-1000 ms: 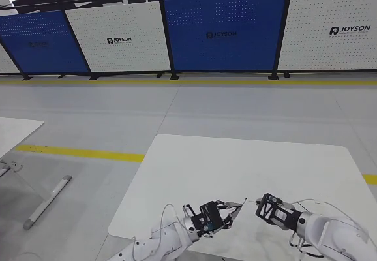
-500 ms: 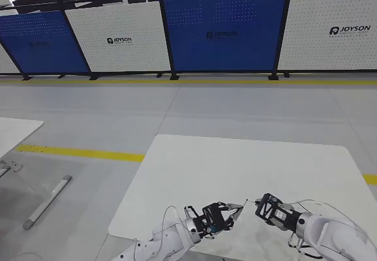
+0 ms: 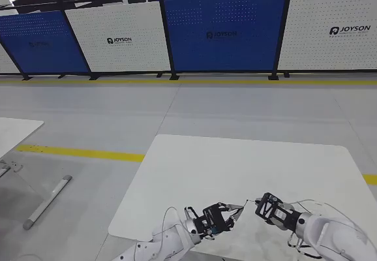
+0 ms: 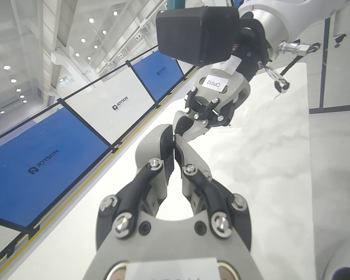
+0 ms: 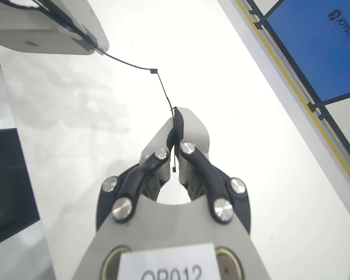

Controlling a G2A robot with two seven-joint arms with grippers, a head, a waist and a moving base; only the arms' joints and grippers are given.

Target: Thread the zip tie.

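In the lower centre of the top view, the left end effector (image 3: 231, 210), clamped on the zip tie (image 5: 153, 71), has edged slightly toward the right end effector (image 3: 259, 206), also clamped on it above the tabletop (image 3: 241, 163), so threading appears in progress, not confirmed complete.

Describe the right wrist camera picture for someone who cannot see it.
The right gripper, seen close up from behind, is shut on a thin black zip tie. The strap runs from there to the tie's small square head and on to the left gripper, all above a white table, with blue and white panels beyond.
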